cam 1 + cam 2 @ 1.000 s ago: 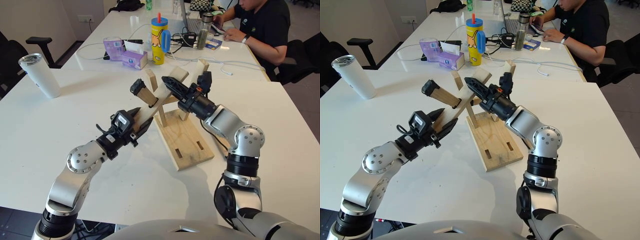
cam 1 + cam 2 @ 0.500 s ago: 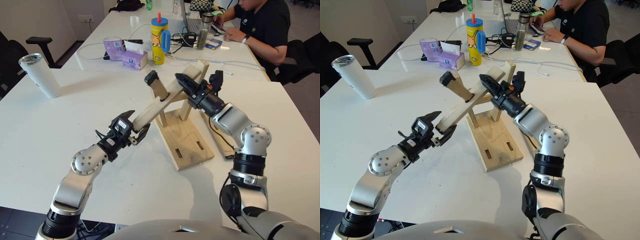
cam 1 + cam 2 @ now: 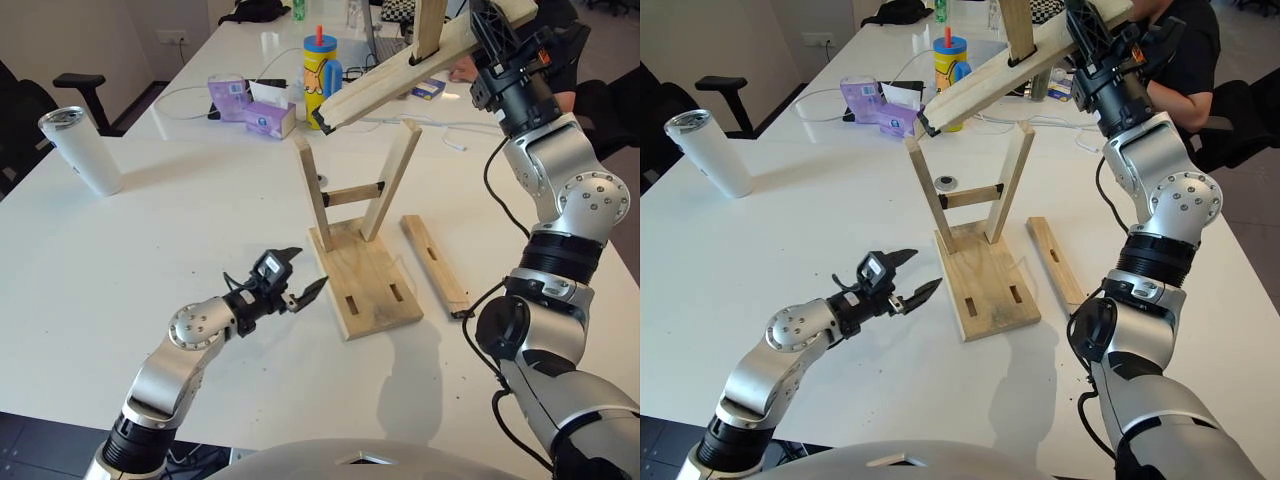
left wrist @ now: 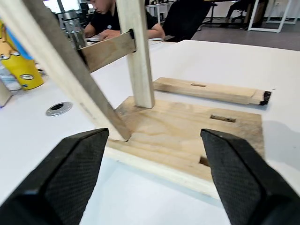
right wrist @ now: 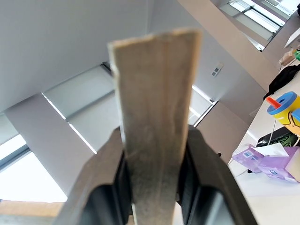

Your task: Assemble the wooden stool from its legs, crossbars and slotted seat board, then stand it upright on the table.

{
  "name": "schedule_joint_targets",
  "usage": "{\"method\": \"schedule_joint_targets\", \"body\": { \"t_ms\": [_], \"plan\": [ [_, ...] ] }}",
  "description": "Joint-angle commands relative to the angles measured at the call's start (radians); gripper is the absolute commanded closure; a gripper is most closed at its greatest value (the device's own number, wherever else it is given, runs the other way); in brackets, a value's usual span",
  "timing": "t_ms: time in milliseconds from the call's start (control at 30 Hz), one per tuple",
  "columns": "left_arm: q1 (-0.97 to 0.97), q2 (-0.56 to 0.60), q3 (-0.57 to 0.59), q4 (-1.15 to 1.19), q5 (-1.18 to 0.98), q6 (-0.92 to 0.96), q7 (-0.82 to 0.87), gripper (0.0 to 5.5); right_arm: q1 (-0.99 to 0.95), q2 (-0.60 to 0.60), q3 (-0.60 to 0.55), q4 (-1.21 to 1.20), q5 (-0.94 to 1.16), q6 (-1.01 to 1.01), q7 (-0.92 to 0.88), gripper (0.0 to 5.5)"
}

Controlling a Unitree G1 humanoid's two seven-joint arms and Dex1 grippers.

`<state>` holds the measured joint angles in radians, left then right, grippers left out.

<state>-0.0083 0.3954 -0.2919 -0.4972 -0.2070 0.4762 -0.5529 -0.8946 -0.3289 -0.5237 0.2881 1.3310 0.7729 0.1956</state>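
Jaws on right clamp leg (image 3: 390, 80); likely crossbar (image 3: 431, 22) cropped.

I can't make out a single readable word or number from here. The yellow cup (image 3: 316, 70) beyond the seat board (image 3: 378, 285) carries a printed figure, and the purple box (image 3: 268, 120) near it has some marks, but both are too small to read. A pale sticker sits on the left gripper (image 3: 306, 269), just beside the board, and is equally illegible.
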Motion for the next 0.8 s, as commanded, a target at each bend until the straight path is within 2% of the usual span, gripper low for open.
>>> {"method": "schedule_joint_targets", "body": {
  "t_ms": [33, 233, 467, 667, 800],
  "plan": [
    [-0.062, -0.011, -0.088, 0.066, 0.001, 0.02, -0.066, 1.87, 0.006, -0.006, 0.001, 0.005, -0.023, 0.005, 0.019, 4.47],
    [-0.145, -0.033, -0.129, 0.172, -0.01, 0.045, -0.135, 1.87, 0.003, 0.002, 0.002, 0.018, -0.041, 0.011, 0.022, 4.47],
    [-0.208, -0.033, -0.241, 0.269, 0.063, 0.074, -0.173, 1.87, 0.017, 0.016, 0.011, 0.007, -0.039, 0.035, 0.003, 4.47],
    [-0.182, -0.026, -0.306, 0.212, 0.121, 0.12, -0.143, 1.87, 0.043, 0.022, 0.013, -0.018, -0.026, 0.069, -0.027, 4.47],
    [-0.18, 0.016, -0.325, 0.255, 0.22, 0.107, -0.091, 1.87, 0.051, 0.027, 0.013, -0.03, -0.022, 0.081, -0.042, 4.47]
  ]
}}
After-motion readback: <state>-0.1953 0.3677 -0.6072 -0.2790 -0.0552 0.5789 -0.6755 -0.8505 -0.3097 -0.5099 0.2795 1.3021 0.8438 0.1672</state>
